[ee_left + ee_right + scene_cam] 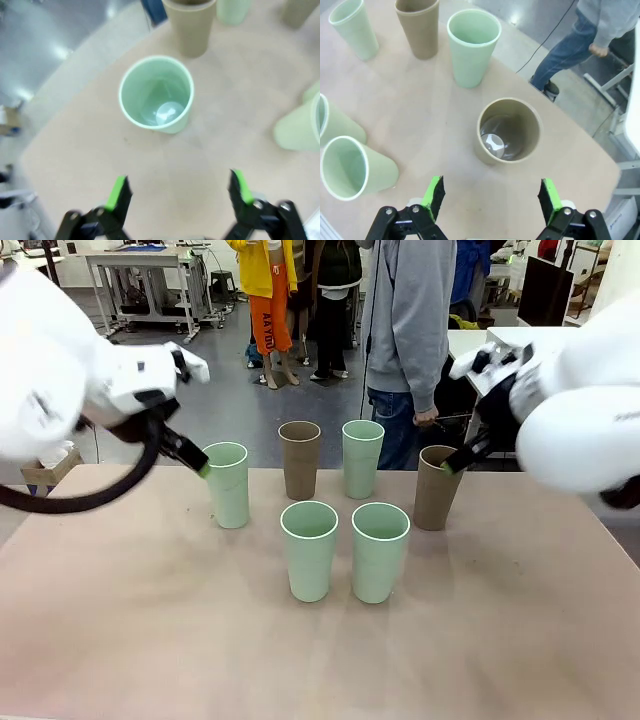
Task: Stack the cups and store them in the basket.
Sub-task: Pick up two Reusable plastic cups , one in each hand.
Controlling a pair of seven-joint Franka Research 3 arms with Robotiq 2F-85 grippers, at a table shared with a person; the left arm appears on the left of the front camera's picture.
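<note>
Six tall tapered matte cups (309, 550) upright on pale tabletop (150, 630) | left claw (179, 186) wide open, empty, beside leftmost mint-green cup (228, 485) | right claw (491, 189) likewise, beside rightmost tan-brown cup (437, 487) | advice: centre jaws, close gently.

The left arm (50, 370) and right arm (585, 425) wear glossy white rounded shells. A thick black cable (90, 505) loops at the frame's left. The left gripper (179, 190) and right gripper (491, 194) are black, with bright green-padded fingers (118, 192).

Left wrist view's edge crops a blurred mint cup (300, 127).
</note>
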